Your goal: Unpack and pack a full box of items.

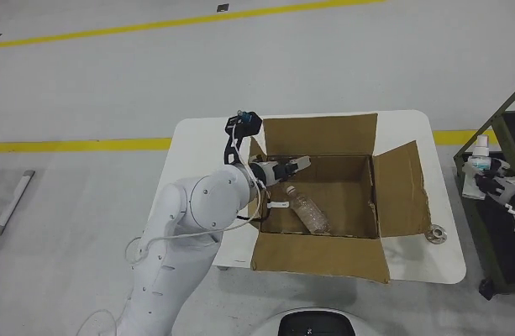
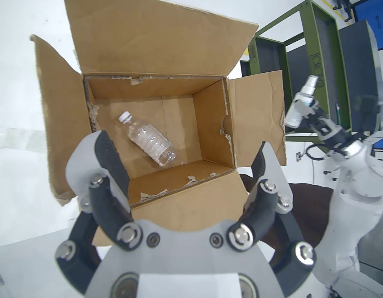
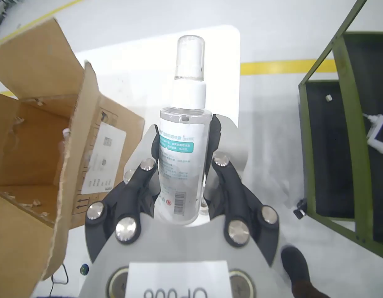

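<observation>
Since the right gripper [image 3: 185, 128] is off to the side gripping a spray bottle [image 3: 179, 162], the spread-open left gripper [image 2: 183, 142] is nearer, just above the water bottle [image 2: 149, 142] lying diagonally in the box [image 2: 208, 125].

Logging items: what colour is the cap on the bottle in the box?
White cap; left wrist view shows it best.

arm [image 1: 194, 210]: white, rounded | fingers [image 2: 112, 159]: black pads, pale shells | screws [image 2: 128, 232]: silver | cable [image 1: 138, 249]: white

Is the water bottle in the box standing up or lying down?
Lying down: the water bottle rests on its side on the box floor.
</observation>
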You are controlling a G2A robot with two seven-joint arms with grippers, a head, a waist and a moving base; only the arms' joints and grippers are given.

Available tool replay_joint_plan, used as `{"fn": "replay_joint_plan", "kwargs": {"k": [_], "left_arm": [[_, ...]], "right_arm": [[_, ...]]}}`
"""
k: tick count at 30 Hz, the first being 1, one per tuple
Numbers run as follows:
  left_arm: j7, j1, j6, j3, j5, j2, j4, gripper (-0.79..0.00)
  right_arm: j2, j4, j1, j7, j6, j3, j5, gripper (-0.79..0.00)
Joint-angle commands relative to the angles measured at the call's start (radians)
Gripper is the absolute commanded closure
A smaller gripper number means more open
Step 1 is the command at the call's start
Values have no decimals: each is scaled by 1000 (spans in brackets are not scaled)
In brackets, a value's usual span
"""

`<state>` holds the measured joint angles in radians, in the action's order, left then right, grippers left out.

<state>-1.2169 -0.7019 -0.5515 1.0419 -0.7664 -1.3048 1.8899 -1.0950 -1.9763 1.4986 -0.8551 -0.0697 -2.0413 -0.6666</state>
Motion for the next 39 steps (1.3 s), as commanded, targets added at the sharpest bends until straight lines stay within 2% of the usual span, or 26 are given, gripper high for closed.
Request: {"fn": "replay_joint_plan", "kwargs": {"k": [1, 5, 9, 14, 17, 33, 39], "left_arm": [[-7, -4, -9, 8, -36, 4, 16, -785], [-18, -22, -34, 41, -122, 15, 54, -785], [-20, -61, -32, 92, -248, 31, 94, -785], [-1, -144, -51, 169, -321, 41, 144, -785], [-1, -155, -50, 176, -323, 42, 150, -785], [-1, -155, -50, 176, -323, 42, 150, -785], [-1, -155, -50, 176, -323, 42, 150, -785]], "right_arm": [[3, -31, -11, -16, -9, -22, 55, 0], [8, -112, -45, -65, -28, 6, 151, 0], [15, -185, -79, -106, -73, 106, 184, 0], [17, -212, -97, -116, -68, 264, 141, 0], [17, -194, -91, -118, -67, 352, 73, 0], [17, -193, -88, -109, -70, 355, 73, 0], [20, -149, -113, -132, -89, 464, 0, 0]]}}
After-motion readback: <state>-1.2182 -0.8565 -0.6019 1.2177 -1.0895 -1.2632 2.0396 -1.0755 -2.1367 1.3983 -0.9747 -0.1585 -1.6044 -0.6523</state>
